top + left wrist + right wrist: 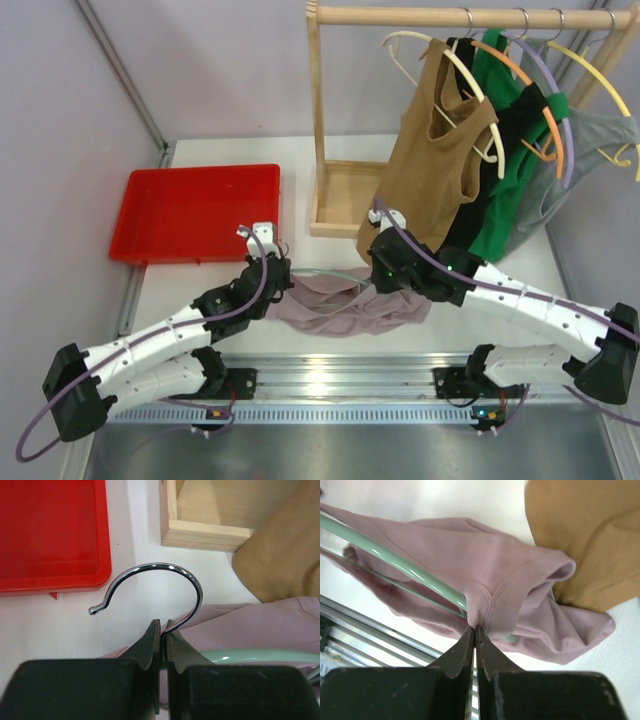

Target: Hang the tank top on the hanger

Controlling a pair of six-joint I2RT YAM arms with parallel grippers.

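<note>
Now, step: dressing the hanger; by my read the cloth is partly on and not yet seated.
left gripper (163,625): jaws pressed together on the wire shank just under the hook (170,569), holding the hanger low over the table.
right gripper (474,629): jaws pinched on the ribbed seam edge of the tank top, with the mint arm touching or just beside the pinch.
tank top (345,308): bunched on the white table between the two grippers, near the front rail.
hanger (395,560): the mint arm runs across the fabric and slips under the ribbed edge. Its far end is hidden, so I cannot tell which opening it sits in.
handling, tank top: likely light, limp and stretchy. It should sag and fold wherever unsupported and won't hold an opening by itself.
handling, hanger: likely light and stiff, with smooth plastic. It may swivel on the thin wire in a pinch grip.
where to grip: the doubled ribbed edge by the seam, thick enough to hold without slipping. On the hanger, the shank below the hook.
risk: the rib could stretch and snap back off the arm end.
nearby: tan top (430,170) hangs with its hem just beside the mauve cloth; red tray (200,210) is well apart on the left.
</note>
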